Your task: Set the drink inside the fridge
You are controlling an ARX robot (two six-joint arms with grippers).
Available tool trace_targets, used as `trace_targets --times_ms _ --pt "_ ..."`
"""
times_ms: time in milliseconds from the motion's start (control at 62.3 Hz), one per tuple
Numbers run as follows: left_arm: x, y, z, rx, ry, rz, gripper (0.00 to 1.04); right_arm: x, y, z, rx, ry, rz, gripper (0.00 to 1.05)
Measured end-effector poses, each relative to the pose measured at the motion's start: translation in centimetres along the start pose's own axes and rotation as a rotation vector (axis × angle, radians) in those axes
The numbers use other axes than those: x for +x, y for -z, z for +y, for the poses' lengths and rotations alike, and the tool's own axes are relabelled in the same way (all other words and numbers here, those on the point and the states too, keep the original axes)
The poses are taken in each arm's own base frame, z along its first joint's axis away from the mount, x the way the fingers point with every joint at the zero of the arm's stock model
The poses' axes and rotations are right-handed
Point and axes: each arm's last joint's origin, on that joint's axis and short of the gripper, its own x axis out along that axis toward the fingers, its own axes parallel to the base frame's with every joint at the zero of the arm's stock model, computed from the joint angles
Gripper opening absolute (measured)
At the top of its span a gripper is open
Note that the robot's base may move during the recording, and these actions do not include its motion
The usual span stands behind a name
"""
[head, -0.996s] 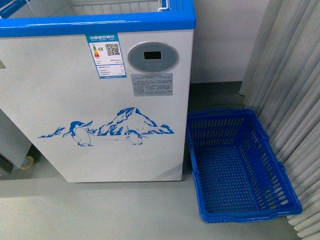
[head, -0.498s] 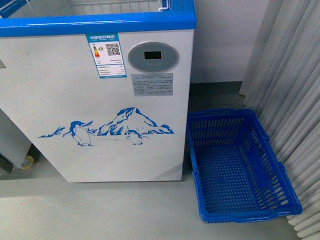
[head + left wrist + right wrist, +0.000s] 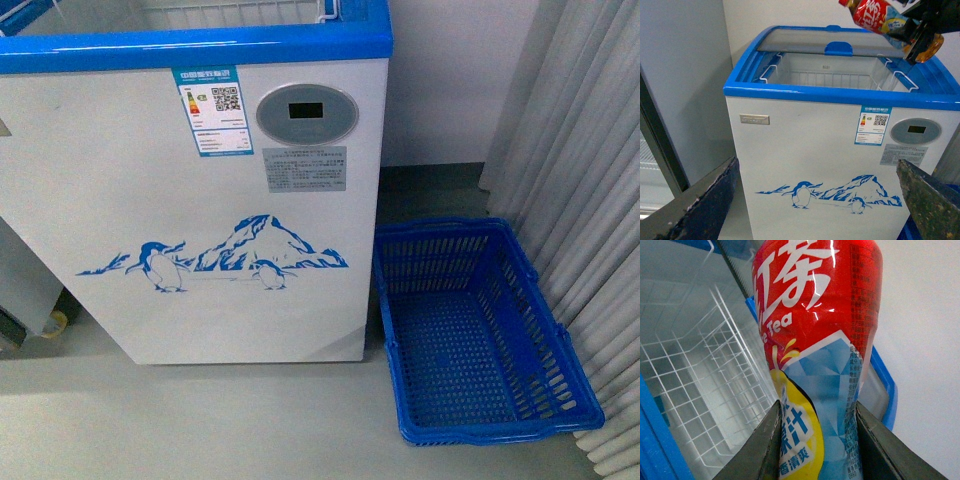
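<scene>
drink [image 3: 817, 360]: clamped in right gripper [image 3: 815, 450], tilted above fridge [image 3: 840, 165] opening, at 2 o'clock in left wrist view
left gripper [image 3: 815, 200]: jaws apart, empty
risk: early release could hit the blue rim [image 3: 840, 96] and bounce out

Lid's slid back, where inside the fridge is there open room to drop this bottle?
The fridge opening is bare between its blue front rim and the slid-back lid; the white wire basket shows nothing inside. The drink, held by the right gripper, hangs over the right rim.
</scene>
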Motion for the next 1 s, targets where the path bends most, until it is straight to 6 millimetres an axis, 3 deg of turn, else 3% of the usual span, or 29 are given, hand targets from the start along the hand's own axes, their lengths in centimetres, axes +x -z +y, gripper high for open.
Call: trace_targets --times_ms 353,642,996 --pt "0.0 0.0 0.0 0.0 0.0 0.0 0.97 2.2 0.9 3.3 -0.079 -0.068 0.024 0.34" --pt "0.0 0.0 0.0 0.0 0.0 0.0 0.97 4.1 1.4 4.2 -0.15 -0.081 0.058 0.34" --pt "0.0 0.0 0.0 0.0 0.0 0.0 0.97 4.3 1.7 4.7 -0.193 -0.095 0.065 0.34"
